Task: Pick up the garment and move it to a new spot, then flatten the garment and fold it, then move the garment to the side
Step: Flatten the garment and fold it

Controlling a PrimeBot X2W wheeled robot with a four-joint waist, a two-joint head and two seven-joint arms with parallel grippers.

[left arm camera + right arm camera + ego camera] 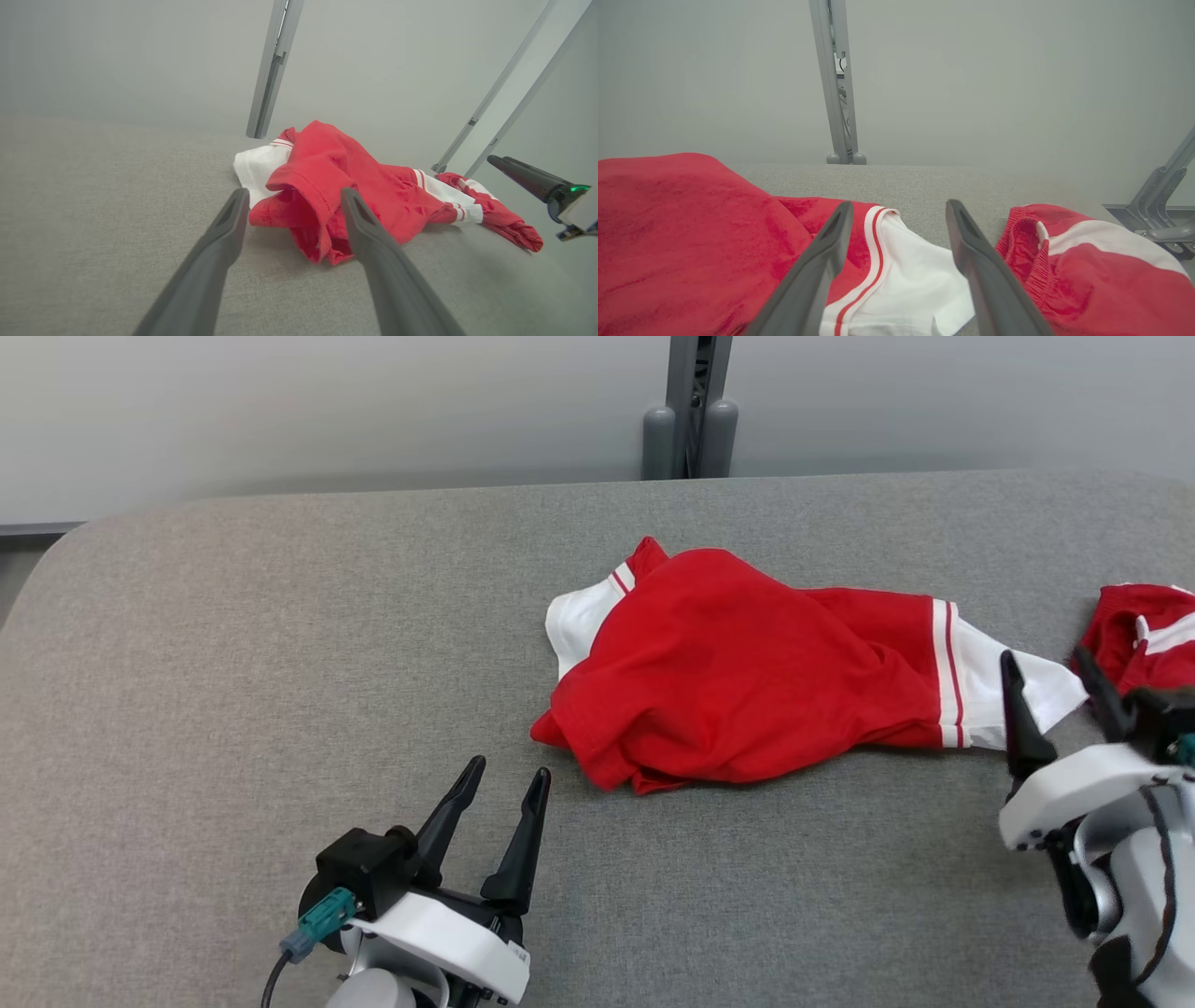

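The garment (738,681) is a red shirt with white, red-striped sleeves, lying crumpled on the grey table (233,691) right of centre. My left gripper (509,773) stands open near the front edge, a short way off the shirt's lower left hem. In the left wrist view the gripper (294,193) points at that red hem (303,210). My right gripper (1046,658) is open at the shirt's right white sleeve (990,681). In the right wrist view its fingers (900,207) straddle the sleeve (915,266) with nothing gripped.
A second red and white piece of clothing (1144,630) lies at the table's right edge, just past the sleeve (1087,275). A grey post (689,420) stands behind the table's far edge. Bare grey surface spreads across the left half.
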